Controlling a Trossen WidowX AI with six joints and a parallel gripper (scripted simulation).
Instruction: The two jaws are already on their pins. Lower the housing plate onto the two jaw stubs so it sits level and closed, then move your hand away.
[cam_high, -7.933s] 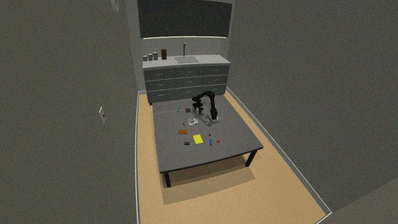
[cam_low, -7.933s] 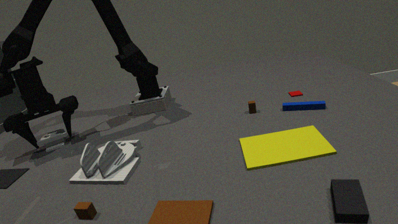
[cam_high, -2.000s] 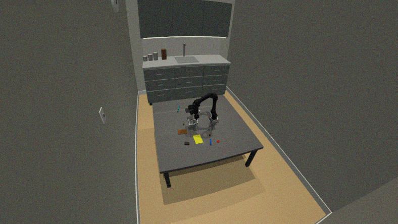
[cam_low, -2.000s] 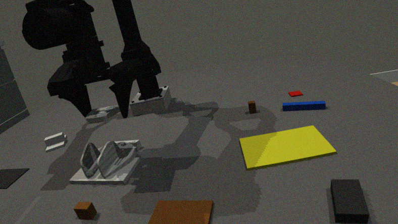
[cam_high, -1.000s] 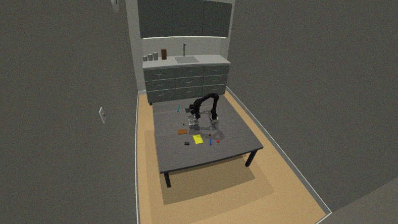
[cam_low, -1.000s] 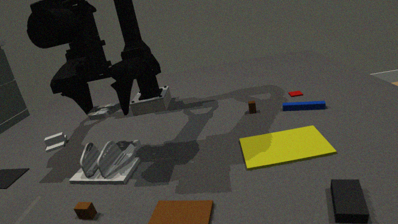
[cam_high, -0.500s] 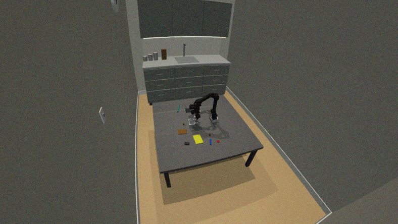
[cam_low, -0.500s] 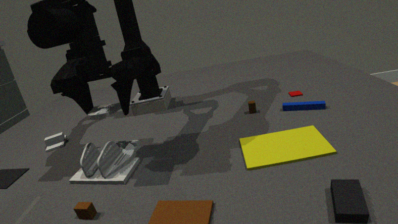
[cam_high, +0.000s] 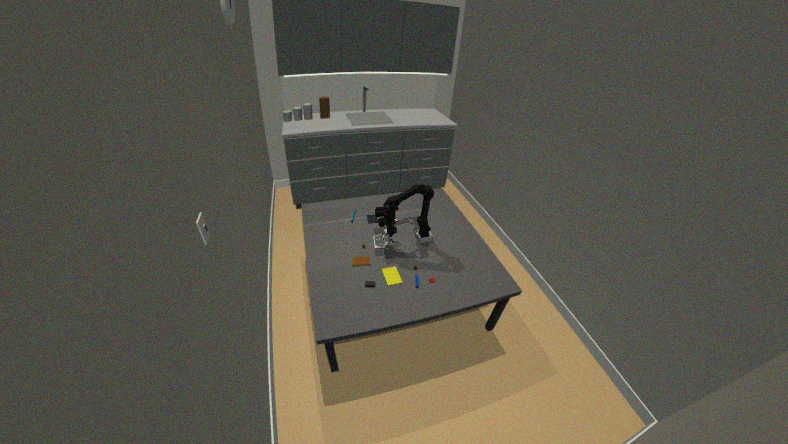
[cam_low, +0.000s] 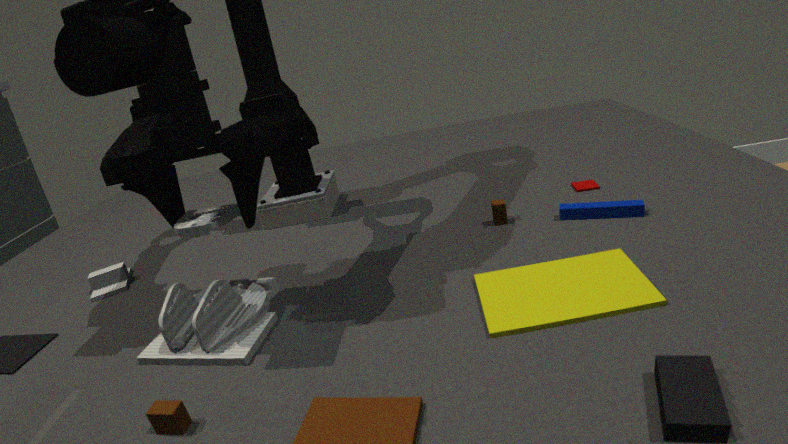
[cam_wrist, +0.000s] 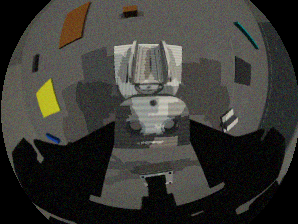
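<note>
My gripper (cam_high: 390, 231) (cam_low: 213, 226) (cam_wrist: 150, 123) is shut on the pale housing plate (cam_low: 195, 219) (cam_wrist: 152, 112), which spans between the two fingertips above the table. Two round marks and one small dark hole show on the plate in the wrist view. The white base (cam_low: 193, 361) (cam_wrist: 120, 56) lies on the table, and the plate is held clear of it, toward the arm's foot. Two grey upright jaws, one (cam_low: 176, 319) (cam_wrist: 132, 62) beside the other (cam_low: 223, 319) (cam_wrist: 166, 62), stand side by side on the base. The jaw pins and stubs are too unclear to make out.
A small white notched block (cam_low: 109, 281) (cam_wrist: 229, 120) and a dark flat square (cam_low: 24, 352) (cam_wrist: 243, 70) lie to one side. A yellow plate (cam_high: 392, 275) (cam_low: 567, 292) (cam_wrist: 48, 98), orange board (cam_high: 361, 261) (cam_low: 361, 421) (cam_wrist: 75, 26) and black block (cam_high: 370, 284) (cam_low: 689, 386) are on the table.
</note>
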